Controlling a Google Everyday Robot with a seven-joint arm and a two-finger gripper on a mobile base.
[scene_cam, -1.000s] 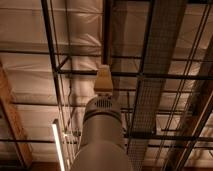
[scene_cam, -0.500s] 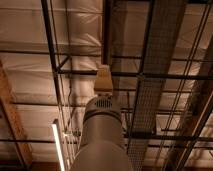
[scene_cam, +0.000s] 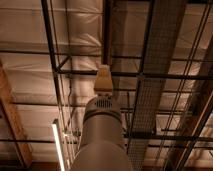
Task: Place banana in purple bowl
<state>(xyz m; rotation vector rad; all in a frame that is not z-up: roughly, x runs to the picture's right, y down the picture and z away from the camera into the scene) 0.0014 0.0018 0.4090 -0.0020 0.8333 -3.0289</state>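
Grey arm up twd ceiling beams; gripper at tip, open/closed can't tell; banana, purple bowl not in view; prob light, soft, bruisable; grab mid-body, gently.

We see a smooth matt grey arm casing tipped mid-frame by its tan gripper, under dark metal ceiling bars and a brown wooden beam.

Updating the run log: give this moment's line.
arm: pointing up at ceiling | gripper: at arm's tip, mid-frame | banana, purple bowl: not in view
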